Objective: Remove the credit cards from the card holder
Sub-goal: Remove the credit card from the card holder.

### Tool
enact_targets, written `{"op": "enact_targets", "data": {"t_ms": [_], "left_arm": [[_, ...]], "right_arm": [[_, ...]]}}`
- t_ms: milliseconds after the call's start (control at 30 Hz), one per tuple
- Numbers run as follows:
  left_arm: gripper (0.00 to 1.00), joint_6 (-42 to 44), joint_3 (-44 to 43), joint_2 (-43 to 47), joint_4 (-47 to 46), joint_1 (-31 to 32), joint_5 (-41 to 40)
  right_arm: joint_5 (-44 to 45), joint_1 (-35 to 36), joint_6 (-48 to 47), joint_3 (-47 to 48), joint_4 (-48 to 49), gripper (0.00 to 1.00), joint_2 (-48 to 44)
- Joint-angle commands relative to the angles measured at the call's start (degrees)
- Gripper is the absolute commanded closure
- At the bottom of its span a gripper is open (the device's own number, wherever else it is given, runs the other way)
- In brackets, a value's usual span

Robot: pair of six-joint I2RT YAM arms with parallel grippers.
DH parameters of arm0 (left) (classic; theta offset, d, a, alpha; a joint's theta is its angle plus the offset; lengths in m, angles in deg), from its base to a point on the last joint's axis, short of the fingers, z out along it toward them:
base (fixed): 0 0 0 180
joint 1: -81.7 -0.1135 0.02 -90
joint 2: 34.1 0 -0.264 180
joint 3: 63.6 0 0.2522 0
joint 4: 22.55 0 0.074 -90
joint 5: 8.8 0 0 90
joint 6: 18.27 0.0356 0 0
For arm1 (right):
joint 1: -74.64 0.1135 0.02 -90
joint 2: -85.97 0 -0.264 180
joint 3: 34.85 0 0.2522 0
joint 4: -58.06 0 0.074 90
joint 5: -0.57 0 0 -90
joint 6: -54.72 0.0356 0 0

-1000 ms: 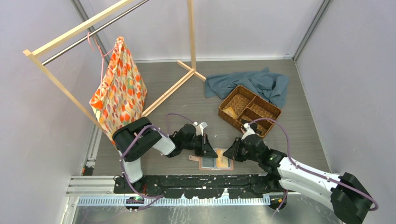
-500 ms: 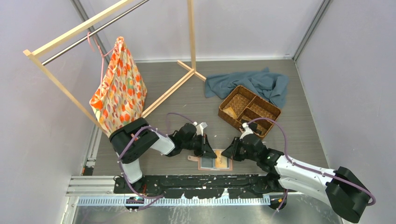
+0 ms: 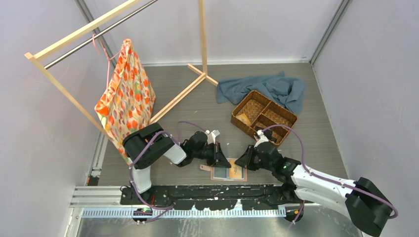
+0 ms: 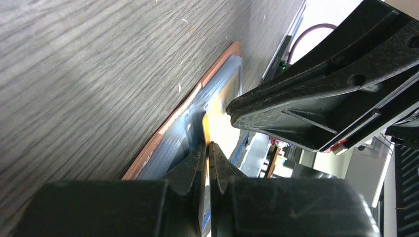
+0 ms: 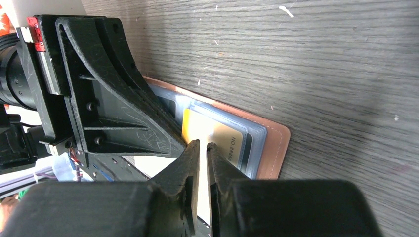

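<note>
The salmon-pink card holder lies open by the table's front edge, its grey slots up. It also shows in the left wrist view and the right wrist view. A tan-gold card sticks part way out of a slot and is lifted at one side. My left gripper is shut on that card's thin edge. My right gripper is at the card's near edge, its jaws a narrow slit apart. Other cards stay in the slots, mostly hidden.
A brown woven three-compartment basket stands behind the right gripper, with a tan piece in its left part. A blue-grey cloth lies behind it. A wooden rack with an orange patterned bag fills the back left.
My right gripper has stayed at the holder's right half. My left gripper has stayed at the holder.
</note>
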Motion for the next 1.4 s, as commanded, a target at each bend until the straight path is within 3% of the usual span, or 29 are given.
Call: {"op": "enact_targets", "data": {"t_ms": [0, 200, 367, 567, 933, 1367], "left_arm": [[0.92, 0.38, 2.09, -1.17, 0.67, 0.39, -1.73], [0.97, 0.29, 2.45, -0.79, 1.23, 0.35, -2.63], [0.85, -0.15, 2.51, -0.77, 0.2, 0.39, -2.69], [0.83, -0.64, 2.79, -1.01, -1.4, 0.39, -2.55], [0.99, -2.02, 3.47, -1.98, -4.65, 0.36, -2.72], [0.99, -2.53, 6.12, -0.92, -6.11, 0.31, -4.29]], "right_arm": [[1.81, -0.02, 0.03, -0.85, -1.8, 0.84, -0.67], [1.76, 0.01, 0.22, -1.11, -1.73, 0.84, -0.61], [1.78, 0.01, 0.21, -1.26, -1.63, 0.84, -0.7], [1.78, 0.01, 0.19, -1.2, -1.63, 0.84, -0.58], [1.64, 0.0, 0.28, -1.45, -0.93, 0.84, 0.18], [1.9, -0.04, 0.69, -1.51, -1.43, 0.84, -0.4]]}}
